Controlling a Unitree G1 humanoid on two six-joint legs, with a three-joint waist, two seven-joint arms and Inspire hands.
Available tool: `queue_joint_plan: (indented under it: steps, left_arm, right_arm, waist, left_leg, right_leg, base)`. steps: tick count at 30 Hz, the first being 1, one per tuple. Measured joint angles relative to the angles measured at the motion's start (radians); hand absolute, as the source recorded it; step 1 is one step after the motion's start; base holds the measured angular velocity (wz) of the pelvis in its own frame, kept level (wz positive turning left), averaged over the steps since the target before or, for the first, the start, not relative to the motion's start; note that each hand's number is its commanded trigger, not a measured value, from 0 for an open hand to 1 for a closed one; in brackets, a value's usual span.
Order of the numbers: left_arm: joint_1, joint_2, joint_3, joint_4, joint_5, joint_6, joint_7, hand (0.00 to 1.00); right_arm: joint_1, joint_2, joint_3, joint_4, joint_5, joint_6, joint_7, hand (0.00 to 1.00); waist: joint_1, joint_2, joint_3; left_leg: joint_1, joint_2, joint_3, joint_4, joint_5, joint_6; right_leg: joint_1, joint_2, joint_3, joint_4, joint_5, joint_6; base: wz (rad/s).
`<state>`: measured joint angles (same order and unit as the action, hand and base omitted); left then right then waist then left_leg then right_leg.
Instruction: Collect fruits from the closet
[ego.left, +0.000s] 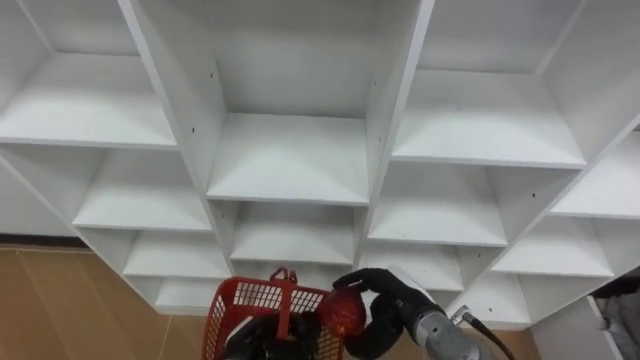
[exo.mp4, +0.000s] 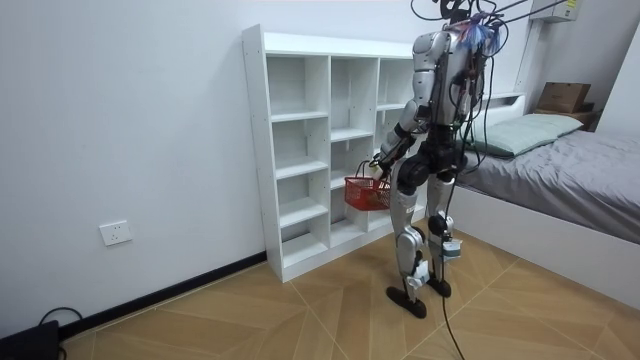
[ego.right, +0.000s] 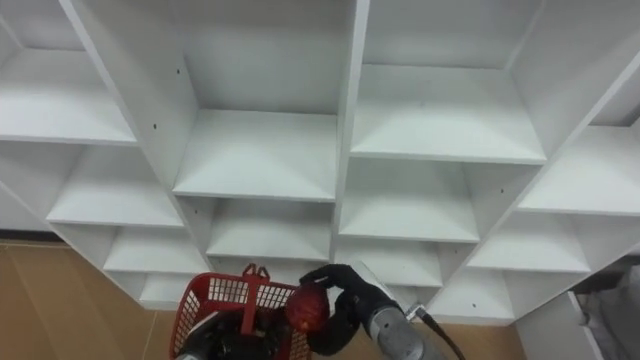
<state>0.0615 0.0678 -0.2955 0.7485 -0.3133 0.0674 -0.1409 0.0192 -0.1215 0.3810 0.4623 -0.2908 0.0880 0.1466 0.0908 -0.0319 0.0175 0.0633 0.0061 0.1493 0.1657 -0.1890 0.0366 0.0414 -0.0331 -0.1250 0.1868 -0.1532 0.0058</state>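
White closet (ego.left: 290, 160) shelving fills my feed, and in the room view the robot stands right in front of it on the wooden floor (exo.mp4: 300, 310), with a bed (exo.mp4: 570, 170) behind it. My right hand (ego.left: 385, 300) is curled tight around a red fruit (ego.left: 343, 312), holding it just over the right rim of the red basket (ego.left: 250, 298). The left hand (exo.mp4: 380, 164) sits by the basket's handle, and I cannot tell whether it is clamped or loose
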Motion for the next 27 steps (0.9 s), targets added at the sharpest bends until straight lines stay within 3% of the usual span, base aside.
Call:
queue_joint_plan:
  steps: [15,27]
  left_arm:
    - [0.0,0.001,-0.001,0.001,-0.001,0.0,-0.007,1.0]
    - [0.0,0.002,0.0,0.001,-0.001,0.0,-0.008,1.0]
  right_arm:
    - [-0.004,0.0,0.031,0.0,0.0,0.0,0.009,1.0]
    - [-0.02,0.0,0.031,0.0,-0.003,0.0,0.009,1.0]
  waist:
    - [-0.001,-0.004,0.0035]
    - [0.0,-0.007,0.0019]
  left_leg:
    - [0.001,-0.001,-0.013,0.001,0.0,0.0]
    - [0.001,-0.002,-0.016,0.002,0.0,0.0]
  right_leg:
    - [0.006,-0.001,-0.011,-0.001,0.0,0.0]
    - [0.008,-0.002,-0.013,-0.003,-0.001,0.001]
  base:
    - [0.01]
    - [0.0]
